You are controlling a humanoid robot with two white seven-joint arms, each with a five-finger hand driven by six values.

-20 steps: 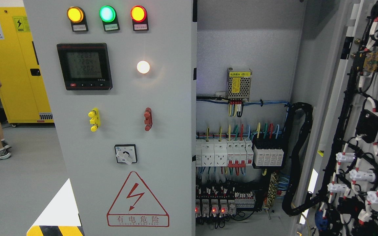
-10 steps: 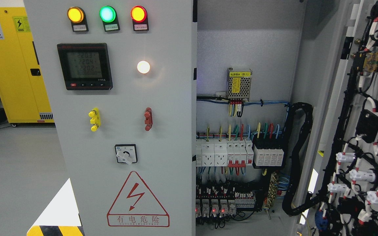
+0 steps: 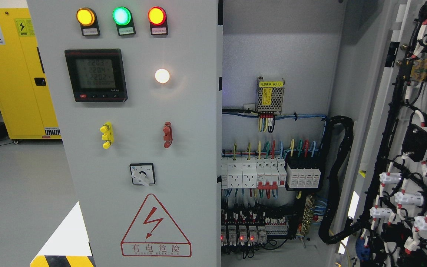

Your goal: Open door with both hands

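Observation:
A grey electrical cabinet fills the head view. Its left door (image 3: 184, 111) stands shut and carries three lit lamps, a black meter (image 3: 96, 75), yellow and red handles, a rotary switch (image 3: 142, 174) and a red warning triangle. The right door (image 3: 417, 122) is swung wide open at the picture's right, its wired inner face toward me. Between them the cabinet interior (image 3: 280, 48) shows breakers (image 3: 269, 174) and coloured wiring. Neither of my hands or arms appears in the picture.
A yellow safety cabinet (image 3: 17, 74) stands at the back left on a grey floor (image 3: 17, 193). A black cable chain (image 3: 337, 178) loops from the interior to the open door. A yellow-black striped marking (image 3: 61, 260) lies at the lower left.
A person who stood at the far left edge one second ago has left the picture. The cabinet and its doors have not moved.

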